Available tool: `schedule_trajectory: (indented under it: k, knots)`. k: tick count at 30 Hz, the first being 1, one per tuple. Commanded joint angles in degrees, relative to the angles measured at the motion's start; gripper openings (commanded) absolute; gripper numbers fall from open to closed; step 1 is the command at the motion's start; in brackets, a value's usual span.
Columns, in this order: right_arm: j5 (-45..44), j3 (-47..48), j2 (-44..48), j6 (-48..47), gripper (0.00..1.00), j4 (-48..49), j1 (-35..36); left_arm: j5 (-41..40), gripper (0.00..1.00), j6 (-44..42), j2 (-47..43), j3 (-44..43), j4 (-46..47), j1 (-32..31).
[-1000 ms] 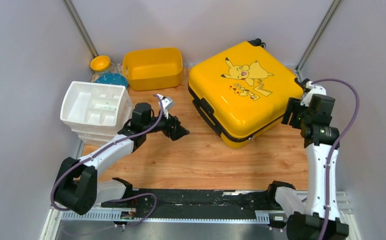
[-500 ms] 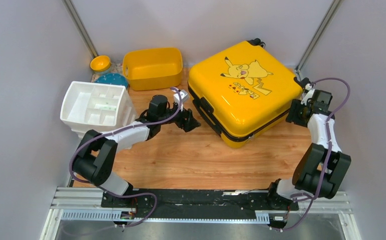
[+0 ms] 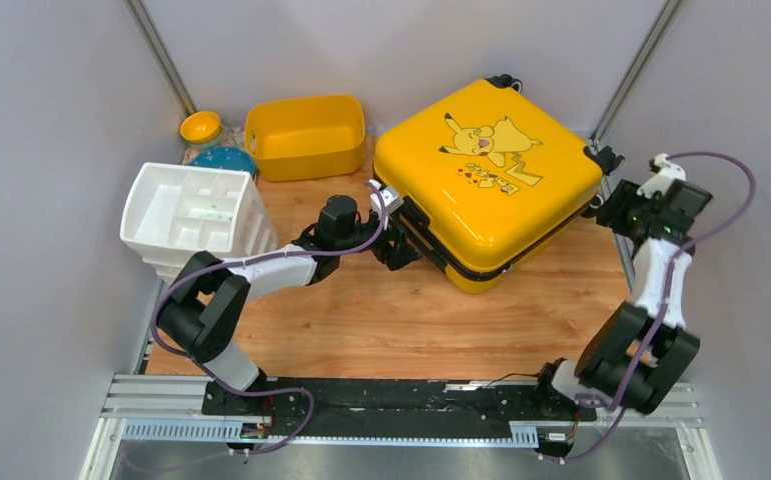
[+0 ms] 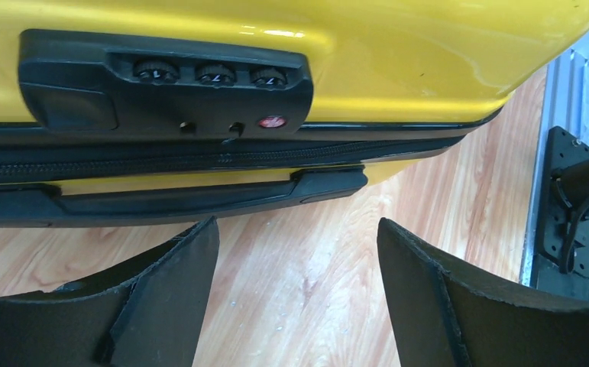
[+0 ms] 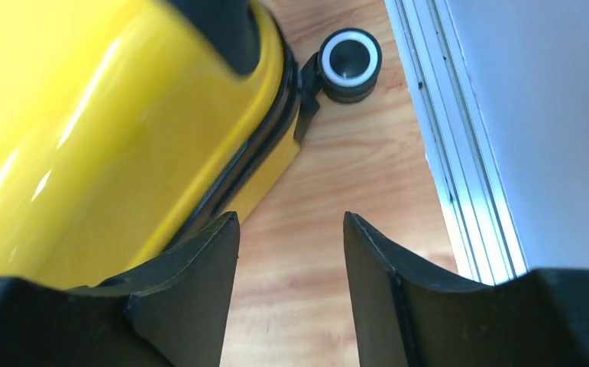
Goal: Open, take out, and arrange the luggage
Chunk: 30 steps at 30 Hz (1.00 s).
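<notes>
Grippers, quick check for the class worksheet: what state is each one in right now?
Left gripper: open, empty, facing the luggage.
Right gripper: open, empty, beside the luggage corner.

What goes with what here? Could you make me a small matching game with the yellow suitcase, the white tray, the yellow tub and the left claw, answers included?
Things:
1. luggage
2. white organiser
3. yellow tub
4. left gripper

Places or states:
A. jaws open, facing the combination lock
B. at the back, left of the luggage
C. closed, lying flat
D. far left, split into compartments

Pairs: 1-C, 2-D, 3-B, 4-A
</notes>
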<state>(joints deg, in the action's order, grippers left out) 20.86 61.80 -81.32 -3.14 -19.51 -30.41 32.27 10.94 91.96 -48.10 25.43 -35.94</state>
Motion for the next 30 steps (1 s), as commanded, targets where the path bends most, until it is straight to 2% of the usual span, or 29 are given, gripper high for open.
schedule_trajectory:
  k: [1,2,3,6,8,10,12,14,15,16,17,19,21,25,30]
  knots:
    - [22.1,-7.5,21.3,-4.0,0.56,-4.1,-5.4,-1.5,0.83,1.8,-1.5,-0.5,4.7,-0.6]
    - [24.6,-10.8,24.7,-5.0,0.56,-8.1,-5.4,-2.3,0.83,2.0,-2.1,0.4,4.7,-0.7]
    - [27.1,-12.6,31.2,-5.0,0.55,-9.3,-5.3,-2.6,0.83,2.0,-2.8,1.2,4.6,-0.6]
    - [33.3,-19.8,42.7,-1.7,0.54,-11.3,-4.2,-3.0,0.83,2.3,-6.4,4.0,4.3,-0.4]
    - [29.4,-22.3,46.9,-3.5,0.54,-14.2,0.3,-3.7,0.83,2.7,-9.2,6.0,3.3,-0.1]
    - [25.3,-25.3,51.3,-3.4,0.53,-12.9,5.4,-4.4,0.83,3.8,-11.5,7.4,3.0,0.5]
    - [23.2,-25.9,51.4,-5.7,0.51,-12.7,9.4,-5.0,0.83,4.9,-12.8,8.9,2.9,0.9]
    - [19.0,-27.0,49.9,-9.0,0.50,-13.9,16.7,-5.6,0.83,5.8,-13.7,9.9,2.6,1.2]
    - [18.3,-27.6,47.8,-14.5,0.49,-14.7,18.8,-5.7,0.83,6.2,-13.9,10.1,2.8,1.3]
    - [17.4,-28.5,46.5,-16.2,0.48,-15.5,22.2,-6.0,0.83,6.5,-14.1,10.4,2.9,1.4]
    - [18.3,-28.4,45.4,-16.9,0.48,-15.6,23.0,-6.5,0.83,7.2,-14.1,10.8,3.0,1.5]
    - [22.3,-27.5,43.0,-17.4,0.41,-16.5,24.3,-7.2,0.83,7.5,-14.4,11.2,3.3,1.6]
    - [19.8,-27.6,42.8,-16.3,0.39,-15.6,26.1,-8.4,0.83,8.1,-14.7,11.4,3.7,1.6]
    - [15.2,-30.3,44.0,-18.7,0.40,-14.7,26.9,-9.6,0.83,9.1,-15.0,11.8,4.7,1.7]
    - [16.0,-30.4,42.7,-16.7,0.39,-13.0,27.9,-10.7,0.83,9.3,-14.5,12.3,5.5,1.7]
